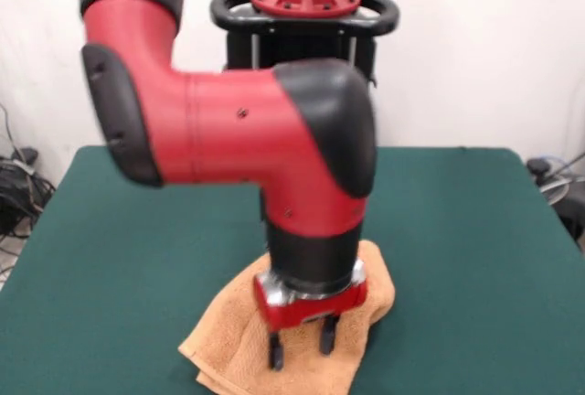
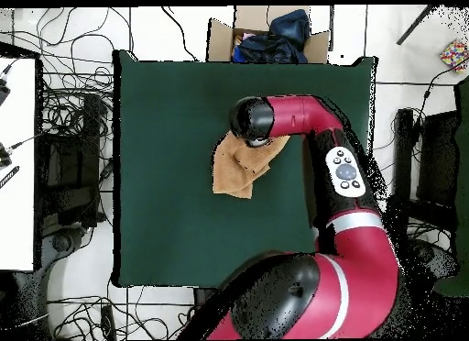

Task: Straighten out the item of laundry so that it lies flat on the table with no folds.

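Note:
The orange-tan towel (image 1: 228, 345) lies crumpled and folded over on the dark green table (image 1: 457, 249), near its front edge in the front view. My gripper (image 1: 302, 342) points straight down over the towel's middle, its two black fingers (image 1: 275, 351) apart and empty, with the tips at or just above the cloth. In the overhead view the towel (image 2: 238, 170) lies in the table's (image 2: 174, 126) upper middle. The arm's black wrist (image 2: 252, 119) covers the towel's top edge and hides the gripper.
The red arm (image 1: 238, 130) bends low over the table and hides the towel's far part. The pedestal (image 1: 306, 11) stands behind it. A cardboard box with clothes (image 2: 266, 35) sits past the table's top edge, and cables (image 2: 73, 108) lie on the floor at left.

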